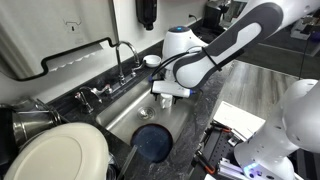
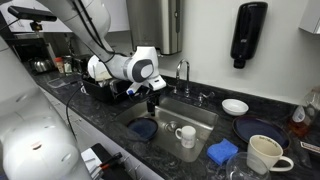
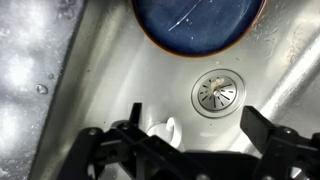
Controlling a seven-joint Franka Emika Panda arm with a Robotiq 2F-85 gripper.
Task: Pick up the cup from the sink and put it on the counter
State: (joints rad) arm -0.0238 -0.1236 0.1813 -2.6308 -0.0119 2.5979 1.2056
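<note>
The small white cup [image 2: 186, 136] stands upright in the steel sink [image 2: 203, 118], right of a dark blue round dish [image 2: 145, 128]. My gripper [image 2: 152, 100] hangs open and empty above the sink's left part, roughly over the cup and short of the dish. In the wrist view the cup [image 3: 165, 131] shows only in part at the bottom, beside the left finger of my open gripper [image 3: 200, 135], with the drain [image 3: 216, 93] and the blue dish [image 3: 190, 25] beyond. The dark speckled counter [image 2: 105, 118] surrounds the sink.
A chrome faucet [image 2: 183, 75] rises behind the sink. On the counter to the right stand a shallow white bowl [image 2: 235, 106], a dark plate [image 2: 258, 130], a big white mug [image 2: 262, 152] and a blue sponge [image 2: 222, 151]. A steel pot [image 1: 30, 120] and white bowl [image 1: 60, 155] sit near an exterior camera.
</note>
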